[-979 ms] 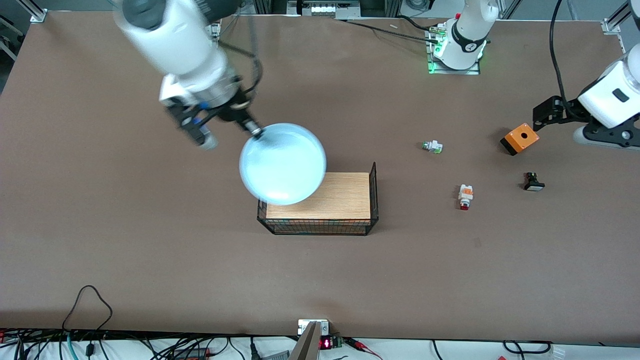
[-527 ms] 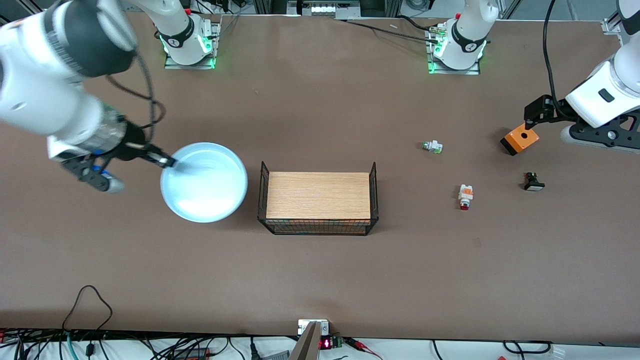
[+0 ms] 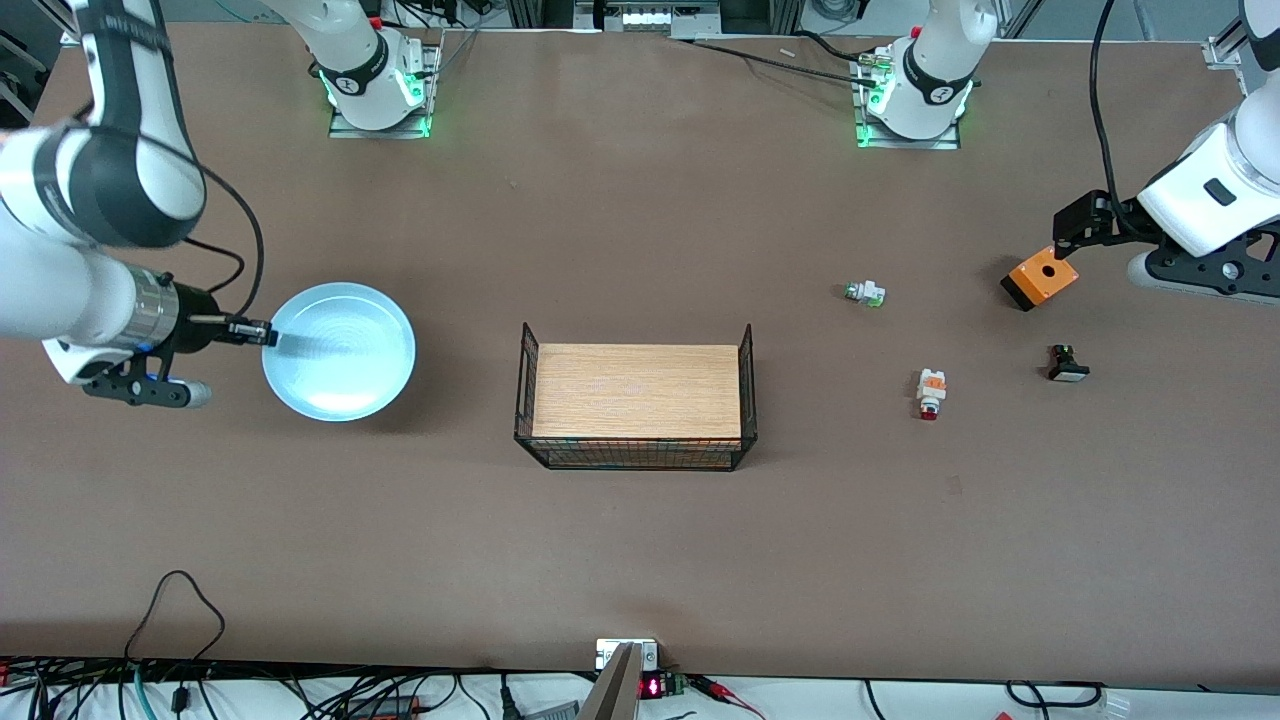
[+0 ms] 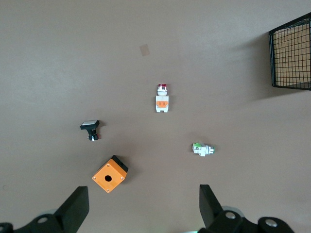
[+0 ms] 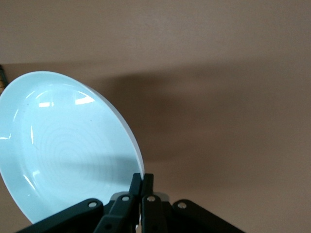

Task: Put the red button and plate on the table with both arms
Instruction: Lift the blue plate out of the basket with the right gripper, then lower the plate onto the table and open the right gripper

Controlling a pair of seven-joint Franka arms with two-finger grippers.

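Observation:
The pale blue plate point(image 3: 340, 350) is held by its rim well above the brown table point(image 3: 640, 560), toward the right arm's end. My right gripper point(image 3: 265, 333) is shut on the plate's rim, which also shows in the right wrist view point(image 5: 142, 179), with the plate point(image 5: 63, 145) tilted. The red button point(image 3: 931, 392) lies on the table toward the left arm's end and shows in the left wrist view point(image 4: 163, 98). My left gripper point(image 3: 1065, 238) is open and empty above an orange box; it shows in the left wrist view point(image 4: 143, 206).
A wood-topped black wire rack point(image 3: 636, 405) stands mid-table. Near the red button lie an orange box point(image 3: 1040, 278), a white part with a green tip point(image 3: 864, 293) and a black part with a white cap point(image 3: 1067, 363).
My right arm has carried the plate from above the rack toward the right arm's end of the table and lowered it. The left arm has barely shifted.

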